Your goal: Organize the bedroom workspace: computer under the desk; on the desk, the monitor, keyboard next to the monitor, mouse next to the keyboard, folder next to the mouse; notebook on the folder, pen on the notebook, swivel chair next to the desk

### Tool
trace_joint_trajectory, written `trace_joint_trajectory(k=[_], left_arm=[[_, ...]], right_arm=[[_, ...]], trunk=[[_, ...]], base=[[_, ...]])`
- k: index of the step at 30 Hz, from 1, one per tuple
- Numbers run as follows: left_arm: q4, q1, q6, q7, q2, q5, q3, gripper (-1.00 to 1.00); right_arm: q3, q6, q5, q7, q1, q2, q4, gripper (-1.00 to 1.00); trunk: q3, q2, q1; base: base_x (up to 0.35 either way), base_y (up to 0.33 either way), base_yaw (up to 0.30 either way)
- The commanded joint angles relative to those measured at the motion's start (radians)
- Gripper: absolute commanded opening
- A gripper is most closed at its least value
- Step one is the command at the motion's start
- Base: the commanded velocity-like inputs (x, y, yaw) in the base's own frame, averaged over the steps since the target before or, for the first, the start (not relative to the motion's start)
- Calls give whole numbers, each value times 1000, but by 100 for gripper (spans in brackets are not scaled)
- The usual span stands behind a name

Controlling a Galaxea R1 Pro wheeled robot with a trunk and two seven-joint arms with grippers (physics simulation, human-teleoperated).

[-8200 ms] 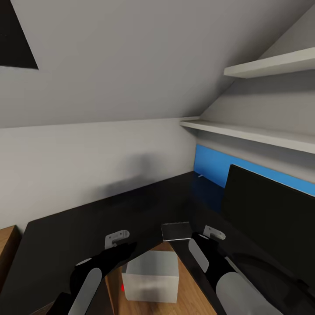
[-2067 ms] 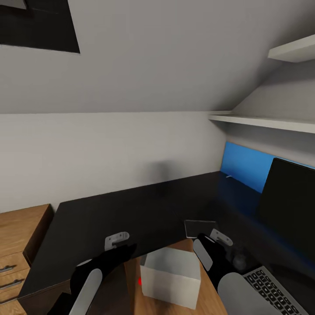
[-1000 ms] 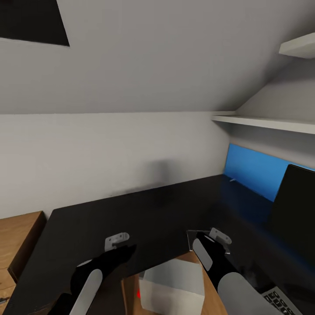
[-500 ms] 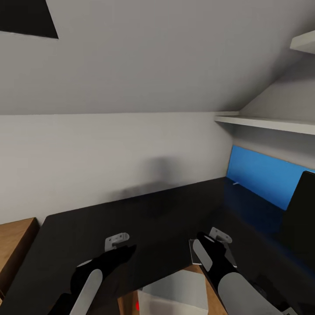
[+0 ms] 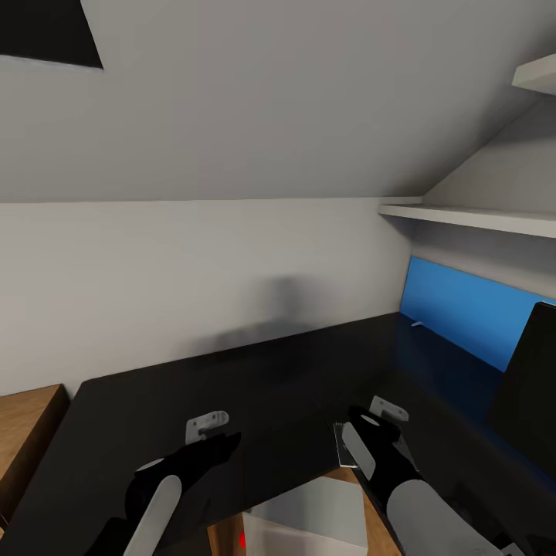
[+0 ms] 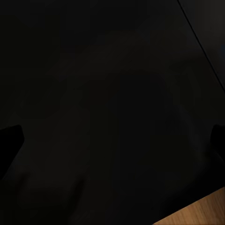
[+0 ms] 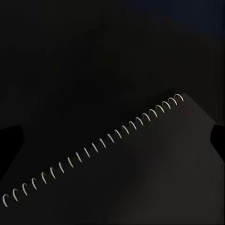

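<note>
Head view looks over the glossy black bench [image 5: 255, 378], with the left gripper [image 5: 207, 424] hovering above its near part and the right gripper [image 5: 384, 411] above the notebook [image 5: 345, 445], whose pale edge peeks out beside the forearm at the bench's near lip. Right wrist view confirms it: the notebook [image 7: 140, 178] lies flat on the dark top, its wire spiral running along one edge, and the two dark fingertips at the frame sides sit wide apart, so those jaws are spread and holding nothing. Left wrist view has the same wide-set tips over bare black top, so those jaws are spread and empty as well. The computer [image 5: 309, 521], pale with a red light, sits on the wooden floor below the near edge, half tucked under the bench. The monitor [image 5: 533, 386] stands on the bench at the far right, in front of the blue wall panel [image 5: 463, 305]. A thin white stick, possibly the pen [image 5: 417, 323], lies far back by that panel. By my judgement the computer and monitor steps look settled, while the notebook awaits stacking and the folder and chair remain.
</note>
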Motion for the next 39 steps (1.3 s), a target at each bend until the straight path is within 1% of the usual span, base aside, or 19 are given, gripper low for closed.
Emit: trace_joint_trajectory(k=[1,3,7,8,9,11,12,13,14,15,16,19,20,22,25,26,29,33,39], left_arm=[[-1,-1,2,10,0,10,-1,100],[-1,-1,2,10,-1,10,-2,100],[-2,-1,2,10,0,10,-6,100],[-3,-1,2,10,0,10,-7,100],[-3,-1,2,10,1,10,-9,100],[-4,-1,2,10,1,9,-10,100],[-5,-1,2,10,1,9,-11,100],[-5,-1,2,10,1,9,-12,100],[-7,-1,2,10,1,9,-13,100],[-7,-1,2,10,1,9,-13,100],[-8,-1,2,10,1,9,-15,100],[-10,-1,2,10,1,9,-24,100],[-27,-1,3,9,3,10,-35,100],[-31,-1,4,9,3,10,-36,100],[-38,-1,5,8,3,11,-37,100],[-41,-1,5,8,3,12,-37,100],[-42,-1,5,8,3,12,-37,100],[-43,-1,5,8,2,13,-40,100],[-42,-1,5,8,2,14,-42,100]], right_arm=[[5,9,-3,-7,-4,-6,-2,100],[5,12,-3,-4,-28,-22,1,100],[6,21,-2,17,-90,-39,22,100],[6,25,-1,26,-107,-43,33,100],[6,35,-1,48,-145,-56,65,100],[6,47,-2,73,-187,-74,110,100],[6,57,-3,102,-234,-93,164,100],[6,60,-4,118,-258,-103,193,100],[6,66,-6,148,-307,-121,249,100],[5,68,-6,162,-331,-129,275,100],[5,71,-7,183,-373,-146,320,100],[5,77,-8,205,-432,-178,370,100],[-1,127,-15,219,-467,-205,405,100],[-5,136,-19,220,-469,-205,409,100],[-11,148,-43,223,-472,-202,445,100],[-12,151,-82,231,-472,-194,502,100],[-13,152,-118,276,-470,-183,558,100],[-13,153,-125,298,-468,-176,571,100],[-13,154,-128,300,-467,-169,574,100]], trunk=[[-1,-1,0],[-1,-1,0],[-1,-1,0],[-1,-1,0],[-1,-1,0],[-1,-1,0],[-1,-1,0],[-1,-1,0],[-1,-1,0],[-1,-1,0],[-1,-1,0],[-1,-1,0],[-1,-1,0],[-1,-1,0],[-1,-1,0],[-1,-1,0],[-1,-1,0],[-1,-1,0],[-1,-1,0]], base=[[0,0,0],[0,0,0],[0,0,0],[0,0,0],[0,0,0],[0,0,0],[0,0,0],[0,0,0],[0,0,0],[0,0,0],[0,0,0],[0,0,0],[0,0,0],[0,0,0],[0,0,0],[0,0,0],[0,0,0],[0,0,0],[0,0,0]])
